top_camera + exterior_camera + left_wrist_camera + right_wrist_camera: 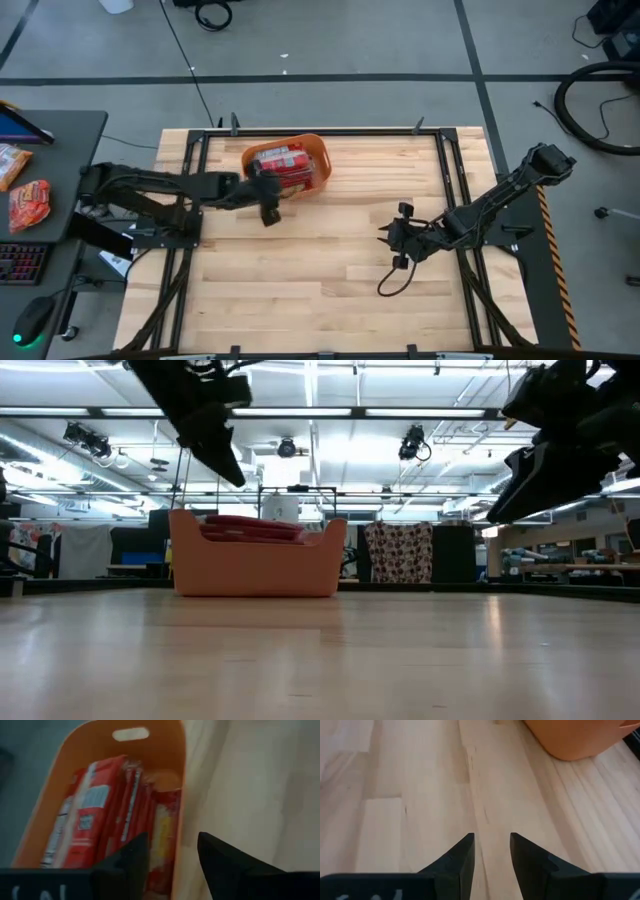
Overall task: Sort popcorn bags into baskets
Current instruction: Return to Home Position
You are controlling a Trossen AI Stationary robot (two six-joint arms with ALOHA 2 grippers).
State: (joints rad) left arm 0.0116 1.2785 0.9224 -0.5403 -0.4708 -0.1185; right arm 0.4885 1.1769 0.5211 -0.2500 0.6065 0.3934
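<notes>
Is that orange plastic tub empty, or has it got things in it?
Nearly full: the orange plastic tub holds red flat popcorn packets, rising just above its dipped rim.

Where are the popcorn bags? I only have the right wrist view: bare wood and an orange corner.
Observer: The high view shows the popcorn bags packed inside the orange basket, by the upper edge of the table in that picture, on the left arm's side.
Operator: And the left tool?
Observer: The left wrist view shows the left tool hovering above the basket's rim, open and holding nothing.
Operator: Where does my own tool sit on the table?
Observer: In the high view the right tool is over the table's right half, well apart from the basket.
</notes>
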